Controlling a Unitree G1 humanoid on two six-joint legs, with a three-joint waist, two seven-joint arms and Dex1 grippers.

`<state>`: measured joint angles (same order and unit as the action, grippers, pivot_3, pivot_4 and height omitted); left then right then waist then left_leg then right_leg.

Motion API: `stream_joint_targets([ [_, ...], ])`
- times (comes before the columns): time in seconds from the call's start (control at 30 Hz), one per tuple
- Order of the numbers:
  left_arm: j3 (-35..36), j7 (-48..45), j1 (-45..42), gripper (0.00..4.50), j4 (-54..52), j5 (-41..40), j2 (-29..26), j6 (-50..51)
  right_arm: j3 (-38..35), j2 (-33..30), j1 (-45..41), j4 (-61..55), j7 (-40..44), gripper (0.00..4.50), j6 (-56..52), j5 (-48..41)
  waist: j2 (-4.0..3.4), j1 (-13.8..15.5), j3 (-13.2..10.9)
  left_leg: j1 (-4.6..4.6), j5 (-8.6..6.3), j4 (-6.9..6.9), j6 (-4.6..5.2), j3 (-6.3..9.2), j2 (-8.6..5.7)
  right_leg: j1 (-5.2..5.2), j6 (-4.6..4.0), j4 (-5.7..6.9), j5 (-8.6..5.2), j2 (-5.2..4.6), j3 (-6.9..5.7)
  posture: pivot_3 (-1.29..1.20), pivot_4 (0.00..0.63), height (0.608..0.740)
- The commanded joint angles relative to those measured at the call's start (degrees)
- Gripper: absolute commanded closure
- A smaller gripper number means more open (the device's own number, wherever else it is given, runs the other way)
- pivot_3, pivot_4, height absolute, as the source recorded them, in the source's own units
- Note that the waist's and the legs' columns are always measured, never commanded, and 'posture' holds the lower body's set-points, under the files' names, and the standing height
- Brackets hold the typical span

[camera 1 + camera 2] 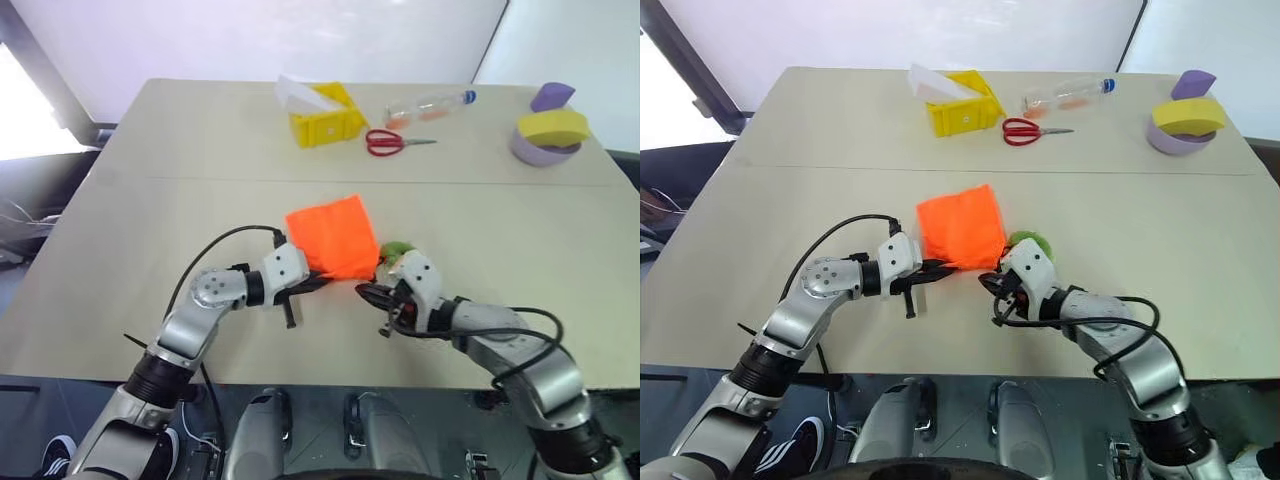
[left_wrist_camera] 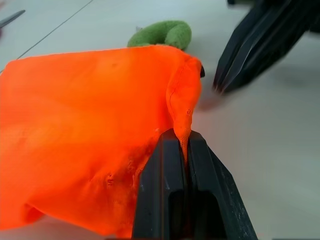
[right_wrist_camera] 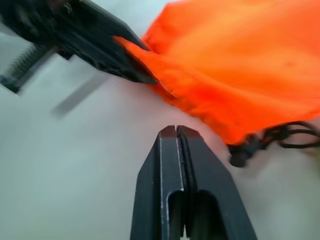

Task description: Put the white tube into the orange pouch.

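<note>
The left end effector (image 2: 181,150) is clamped on a fold at the rim of the orange pouch (image 1: 332,236), lifting that edge off the worktop (image 1: 180,190). The right end effector (image 3: 176,131) sits just beside the same rim, apart from it, its 2 fingers pressed together on nothing. A green ring (image 1: 396,249) and black cord (image 3: 280,136) lie just behind the right end effector. The white tube cannot be made out near either end effector

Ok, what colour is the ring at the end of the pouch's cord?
Green. The ring shows best in the left wrist view, just behind the orange pouch.
</note>
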<state>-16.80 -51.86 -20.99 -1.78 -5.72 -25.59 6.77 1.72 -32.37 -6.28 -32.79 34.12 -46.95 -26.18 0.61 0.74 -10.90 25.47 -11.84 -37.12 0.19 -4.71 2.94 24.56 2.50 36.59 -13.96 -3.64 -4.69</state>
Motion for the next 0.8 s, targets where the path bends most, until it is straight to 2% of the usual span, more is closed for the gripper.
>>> stream_joint_targets([
  [0.03,0.25,0.66,0.03,4.50,0.89,1.41,-0.09,-4.06,-5.96,-2.34,-1.11,-1.58,2.27,3.12,-0.14,-3.82,0.00,-0.02,0.00,0.00,0.00,0.00,0.00,0.00,0.00,-0.01,0.00,0.00,0.00,-0.01,0.00,0.00,0.150,0.740],
  [0.23,0.88,1.17,0.37,4.50,0.78,0.26,1.72,-3.95,-9.09,-5.34,-5.25,8.12,0.81,0.04,4.39,0.91,0.00,-0.01,0.00,-0.02,0.00,-0.01,0.00,-0.02,0.00,0.00,-0.04,-0.01,0.02,-0.03,0.00,0.00,0.150,0.740],
  [0.4,1.15,1.25,0.40,4.50,0.53,0.49,1.76,-3.89,-5.67,-7.35,-7.54,15.80,1.97,0.04,10.35,6.77,0.00,0.00,0.00,0.00,0.01,0.01,0.01,-0.04,-0.01,0.01,-0.03,-0.01,0.02,0.02,0.00,0.00,0.150,0.740],
  [0.57,2.18,2.21,0.65,4.50,-0.07,-0.05,1.99,-2.80,-7.52,-3.38,-13.42,24.50,-0.97,0.04,6.85,5.24,-0.01,-0.07,0.00,-0.02,0.01,-0.03,0.02,-0.10,-0.02,0.01,0.00,0.03,0.04,0.08,0.03,0.00,0.150,0.740],
  [0.8,1.83,2.46,1.72,4.50,-1.28,0.31,1.89,-3.29,-3.83,-4.18,-14.26,25.97,1.72,0.04,2.61,5.77,-0.01,-0.03,0.00,-0.03,0.01,-0.03,0.02,-0.09,-0.02,0.02,0.00,0.13,0.03,0.04,0.01,0.00,0.150,0.740],
])
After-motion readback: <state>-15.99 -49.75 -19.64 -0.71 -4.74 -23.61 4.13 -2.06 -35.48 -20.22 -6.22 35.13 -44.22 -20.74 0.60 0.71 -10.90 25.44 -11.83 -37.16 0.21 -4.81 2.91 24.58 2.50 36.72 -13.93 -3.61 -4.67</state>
